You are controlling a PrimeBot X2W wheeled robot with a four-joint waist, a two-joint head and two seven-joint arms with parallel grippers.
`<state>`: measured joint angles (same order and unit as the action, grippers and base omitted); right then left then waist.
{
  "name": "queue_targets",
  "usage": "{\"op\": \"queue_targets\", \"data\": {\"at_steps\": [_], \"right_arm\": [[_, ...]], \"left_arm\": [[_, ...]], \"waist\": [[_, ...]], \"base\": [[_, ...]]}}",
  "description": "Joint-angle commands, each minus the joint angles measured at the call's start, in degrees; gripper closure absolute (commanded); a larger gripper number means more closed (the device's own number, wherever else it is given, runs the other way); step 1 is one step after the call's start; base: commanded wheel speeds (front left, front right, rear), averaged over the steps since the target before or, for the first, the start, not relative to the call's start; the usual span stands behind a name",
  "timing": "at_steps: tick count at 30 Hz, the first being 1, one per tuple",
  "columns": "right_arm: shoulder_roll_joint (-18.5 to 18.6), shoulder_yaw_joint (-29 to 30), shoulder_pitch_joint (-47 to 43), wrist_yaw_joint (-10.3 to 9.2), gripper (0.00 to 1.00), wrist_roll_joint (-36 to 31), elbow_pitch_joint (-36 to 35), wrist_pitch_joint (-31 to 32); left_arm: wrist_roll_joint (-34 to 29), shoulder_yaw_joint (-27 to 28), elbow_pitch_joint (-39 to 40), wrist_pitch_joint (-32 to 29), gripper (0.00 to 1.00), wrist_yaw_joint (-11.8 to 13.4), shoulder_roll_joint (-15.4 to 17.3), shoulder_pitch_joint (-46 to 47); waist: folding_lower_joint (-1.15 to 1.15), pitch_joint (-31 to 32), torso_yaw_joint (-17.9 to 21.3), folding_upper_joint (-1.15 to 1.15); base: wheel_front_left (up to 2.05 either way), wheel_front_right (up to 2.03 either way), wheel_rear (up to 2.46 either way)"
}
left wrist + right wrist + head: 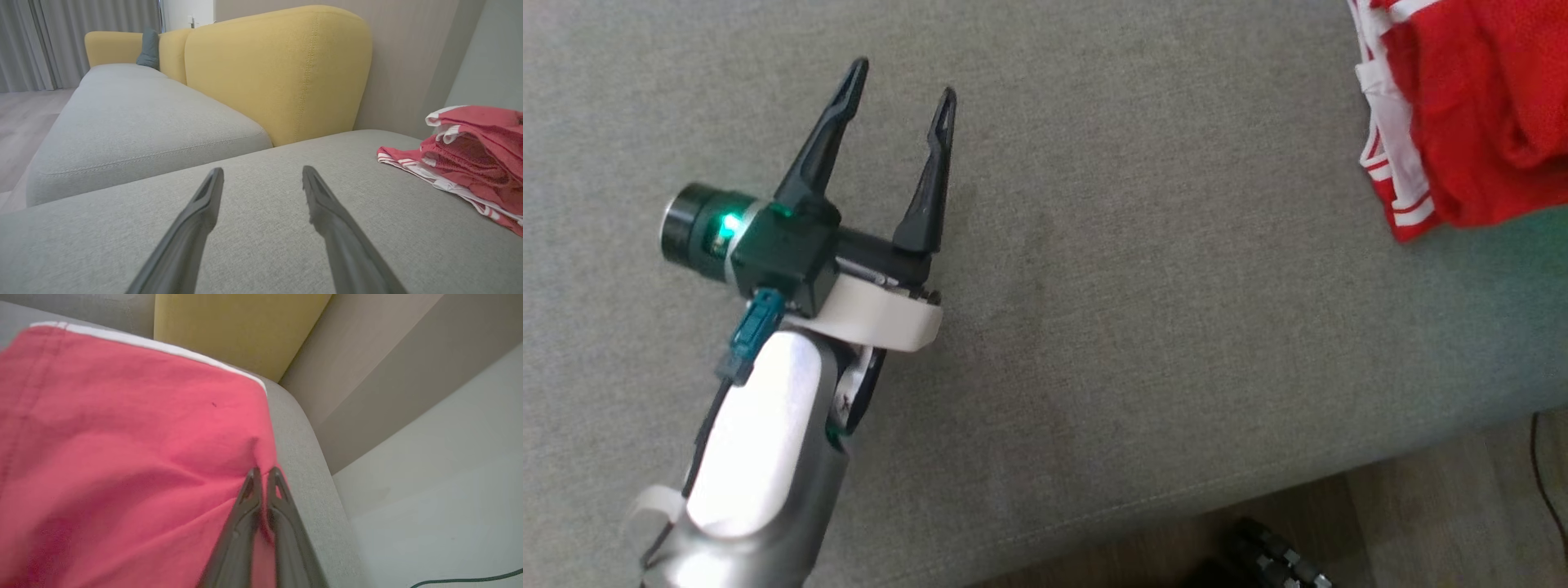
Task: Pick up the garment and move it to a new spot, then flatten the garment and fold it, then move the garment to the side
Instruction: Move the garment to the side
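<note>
Well to the right of the left pincer [903, 80], the red garment [1478, 122], trimmed with white stripes, is seen bunched in folds at the far right end of the grey sofa seat cushion [1135, 286]. The left pincer is held released, its two dark fingers spread wide over bare cushion fabric and kept well apart from the garment. In the right wrist view, the right pincer [264, 471] is shown clenched on the red garment. Its fingers are pressed nearly together, with a pinch of the cloth caught between them near the garment's edge. A small crease is drawn up at the fingertips. Beyond the garment, a white hem is seen along its far edge, with the yellow backrest [241, 330] just behind it and the cushion's rounded corner just beside the pincer.
</note>
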<state>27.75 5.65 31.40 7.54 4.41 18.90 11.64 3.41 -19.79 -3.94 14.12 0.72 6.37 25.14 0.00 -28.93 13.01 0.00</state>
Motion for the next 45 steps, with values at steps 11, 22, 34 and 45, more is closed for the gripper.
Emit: {"op": "queue_targets", "data": {"at_steps": [11,22,34,45], "right_arm": [[-2.98,6.16,2.13,-0.05,0.75,-8.46,2.84,-6.49],[-10.33,12.22,-2.25,-0.05,0.0,-10.6,4.99,-13.7],[-21.19,4.61,-15.65,-0.05,0.0,-6.24,-10.21,-16.56],[-24.26,-6.13,-22.06,-0.05,0.0,-1.71,-17.64,-14.8]], "left_arm": [[-0.88,0.04,1.57,-0.15,0.0,-0.58,0.93,4.35],[0.62,0.13,-0.83,0.45,0.0,-0.17,0.98,3.05],[4.09,2.68,-3.04,0.78,0.0,2.87,0.78,-5.53],[7.2,6.19,-4.15,0.85,0.0,5.3,1.18,-12.27]], "waist": [[0.0,-4.29,-0.58,0.0],[0.0,-0.29,-1.09,0.0],[0.0,9.11,-4.87,0.0],[0.0,15.35,-10.89,0.0]], "base": [[0.0,0.0,0.0],[0.0,0.0,0.0],[0.0,0.0,0.0],[0.0,0.0,0.0]]}}
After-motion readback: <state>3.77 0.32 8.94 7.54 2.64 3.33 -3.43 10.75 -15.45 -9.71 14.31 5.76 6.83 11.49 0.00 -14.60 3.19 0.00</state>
